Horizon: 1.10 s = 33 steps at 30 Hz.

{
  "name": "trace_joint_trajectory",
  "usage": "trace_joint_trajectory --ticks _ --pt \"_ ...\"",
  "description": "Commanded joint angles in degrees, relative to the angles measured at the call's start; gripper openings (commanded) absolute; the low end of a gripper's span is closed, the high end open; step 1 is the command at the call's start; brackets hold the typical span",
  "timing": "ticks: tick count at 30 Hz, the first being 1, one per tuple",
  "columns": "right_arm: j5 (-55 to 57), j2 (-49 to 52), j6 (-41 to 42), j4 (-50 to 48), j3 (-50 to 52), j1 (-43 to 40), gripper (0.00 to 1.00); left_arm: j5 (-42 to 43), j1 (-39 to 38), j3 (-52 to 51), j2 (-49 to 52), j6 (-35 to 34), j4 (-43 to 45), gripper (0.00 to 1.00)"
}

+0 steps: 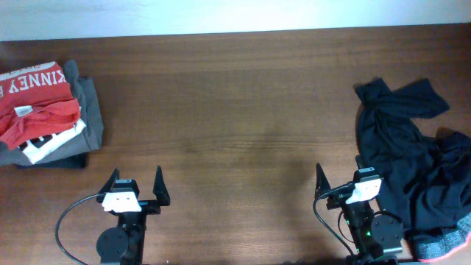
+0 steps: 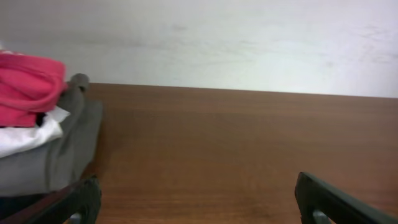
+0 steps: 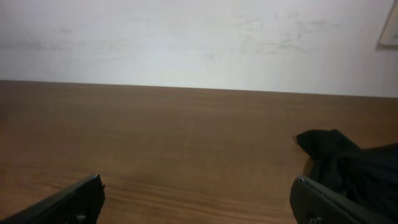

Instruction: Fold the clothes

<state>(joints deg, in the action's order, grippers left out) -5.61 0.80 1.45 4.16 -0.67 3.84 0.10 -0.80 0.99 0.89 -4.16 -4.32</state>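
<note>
Checking overhead: pants (image 1: pixel 408 165) crumpled in heap at right end of desk (image 1: pixel 235 110), waistband (image 1: pixel 450 239) at near corner; nothing flattened, nothing folded. Left claw (image 1: pixel 136 177) and right claw (image 1: pixel 340 177) both wide open, empty, at near edge; right claw just beside heap. Stack (image 1: pixel 44 118) far left, not ours.
Left wrist: left claw (image 2: pixel 205 205) open, only stack (image 2: pixel 50 143) ahead-left.
Right wrist: right claw (image 3: pixel 199 202) open, pants (image 3: pixel 348 168) to right, no contact seen.
Verdict: task looks not started; grab, spread, fold all pending.
</note>
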Motion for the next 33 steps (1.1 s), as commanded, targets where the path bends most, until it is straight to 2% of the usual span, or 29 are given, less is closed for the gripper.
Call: trace_joint_trajectory --ticks 1,10,15,22,27,33 --pt "-0.79 -0.33 2.29 2.86 -2.47 -0.11 0.99 3.17 -0.22 2.03 0.07 0.09 -1.42 0.99" --pt "5.53 6.47 2.29 16.7 -17.79 -0.11 0.99 3.15 -0.22 14.34 8.61 0.11 -9.77 0.99" --pt "11.39 18.78 2.49 27.15 -30.29 -0.13 0.99 3.17 -0.22 24.41 20.39 0.11 -13.05 0.99" --pt "13.2 38.93 2.49 36.57 -42.51 -1.33 0.99 3.19 -0.22 36.46 36.39 0.11 -21.27 0.99" --pt "9.44 55.52 2.47 40.04 -48.81 -8.07 0.99 4.26 -0.22 42.71 46.58 0.11 -28.59 0.99" --pt "4.22 68.63 2.49 40.76 -49.11 -19.39 0.99 12.22 -0.22 43.21 52.83 0.09 -28.98 0.99"
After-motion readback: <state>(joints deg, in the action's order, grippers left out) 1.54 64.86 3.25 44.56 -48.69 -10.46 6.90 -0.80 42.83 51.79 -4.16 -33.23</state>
